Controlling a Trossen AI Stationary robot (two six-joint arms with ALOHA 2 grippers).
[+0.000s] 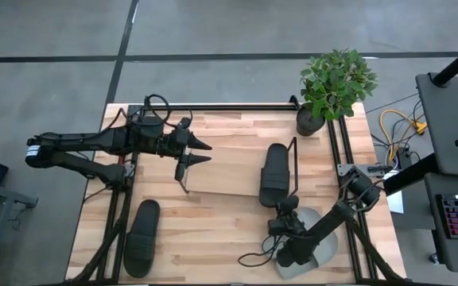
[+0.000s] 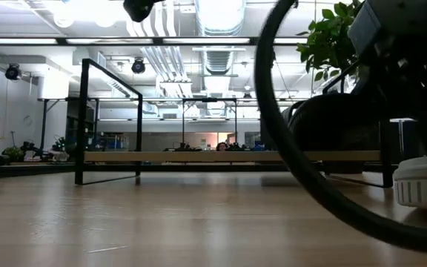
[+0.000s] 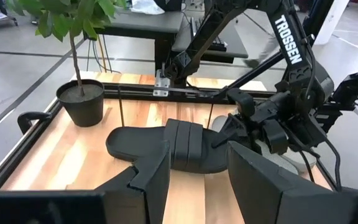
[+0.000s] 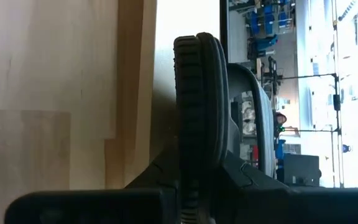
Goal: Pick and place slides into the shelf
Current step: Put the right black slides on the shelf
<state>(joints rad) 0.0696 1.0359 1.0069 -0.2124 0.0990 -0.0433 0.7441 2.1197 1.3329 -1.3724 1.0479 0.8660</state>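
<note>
Lettering: we are reading "TROSSEN" in white on the right arm (image 3: pixel 291 40). One matte black slide (image 1: pixel 274 174), broad-strapped and open-toed, is lying on the shelf (image 1: pixel 221 171) board at its plant-side end. The right gripper (image 1: pixel 283 208) is clamping that slide's toe end. The left gripper (image 1: pixel 199 153) is hovering, jaws partly open, over the shelf's opposite end. A second black slide (image 1: pixel 141 237) is lying on the table (image 1: pixel 213 246), well off the shelf.

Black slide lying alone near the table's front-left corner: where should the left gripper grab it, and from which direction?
Judging from the overhead view, the black slide lies flat, sole down, long axis running front to back, nothing touching it. Likely best: the left gripper comes straight down and pinches the sole edge at the heel end, fingers across the width. The broad strap would probably get in the way mid-foot.
</note>
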